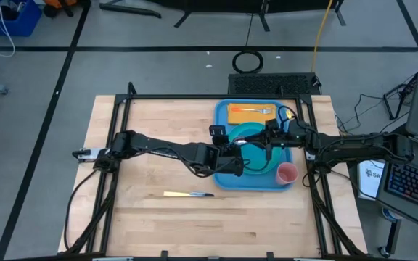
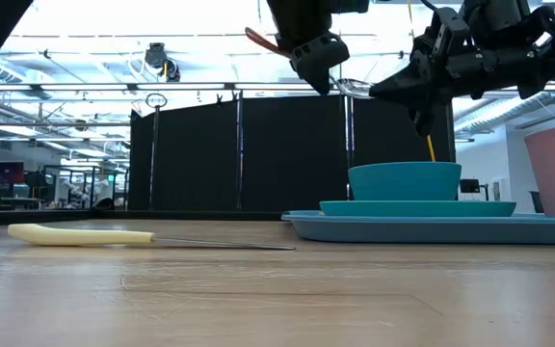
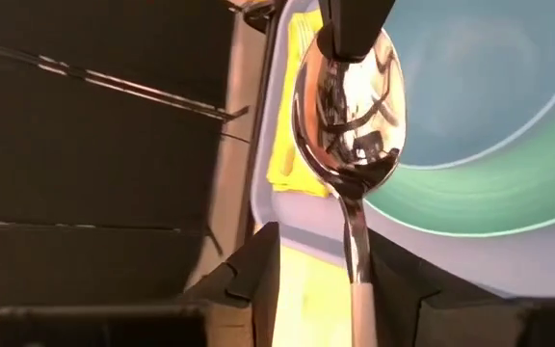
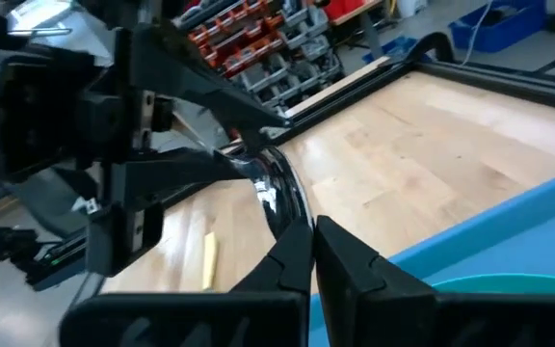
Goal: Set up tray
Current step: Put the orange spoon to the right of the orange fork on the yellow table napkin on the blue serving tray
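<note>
A: High view. Report item count and tray position.
B: One blue tray lies flat on the right half of the wooden table. At its far end: one yellow-orange napkin carrying one fork. At its near right corner: one pink cup. One knife lies on the bare wood, apart from the tray. The left gripper and the right gripper meet above the tray.

A: Low view.
B: On the tray: one turquoise plate, with one blue bowl standing upright on it. The cup is at the right edge. The knife lies flat on the left. Both grippers hang above the bowl, clear of it.

A: Left wrist view. Hand state?
B: One spoon. Its handle runs between the left fingers, which are spread, with a gap showing only on the left side. The right gripper pinches the tip of the spoon bowl.

A: Right wrist view.
B: The right fingers are pressed together on the spoon's rim. The tray is below them.
</note>
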Motion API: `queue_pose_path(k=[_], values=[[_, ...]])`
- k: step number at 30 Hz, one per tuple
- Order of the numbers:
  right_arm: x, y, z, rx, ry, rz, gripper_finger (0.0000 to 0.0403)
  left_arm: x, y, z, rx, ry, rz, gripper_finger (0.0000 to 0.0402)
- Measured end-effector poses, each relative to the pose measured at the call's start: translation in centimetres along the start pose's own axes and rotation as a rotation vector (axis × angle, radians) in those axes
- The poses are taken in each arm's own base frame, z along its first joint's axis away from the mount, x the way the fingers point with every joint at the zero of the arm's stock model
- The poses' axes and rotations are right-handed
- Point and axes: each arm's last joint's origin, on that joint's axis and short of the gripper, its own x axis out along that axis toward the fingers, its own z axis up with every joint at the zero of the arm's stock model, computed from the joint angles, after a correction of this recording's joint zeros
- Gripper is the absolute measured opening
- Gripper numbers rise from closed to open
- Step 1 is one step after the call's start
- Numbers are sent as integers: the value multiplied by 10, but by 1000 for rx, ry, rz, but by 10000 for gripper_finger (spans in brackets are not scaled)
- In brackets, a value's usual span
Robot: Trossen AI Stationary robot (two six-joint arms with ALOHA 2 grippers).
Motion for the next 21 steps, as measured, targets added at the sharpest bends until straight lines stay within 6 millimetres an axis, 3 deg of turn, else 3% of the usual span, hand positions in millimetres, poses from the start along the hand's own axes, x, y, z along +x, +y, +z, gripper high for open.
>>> queue_pose_path(k=[8,13,21], values=[[0,-3,2,-2,-44,-78,1,-10,10,-4,56,23,135,107],[-1,-4,4,-18,-62,-91,1,-23,24,-6,11,2,64,108],[-2,-4,4,-17,-61,-97,1,-36,39,-29,47,131,83,108]])
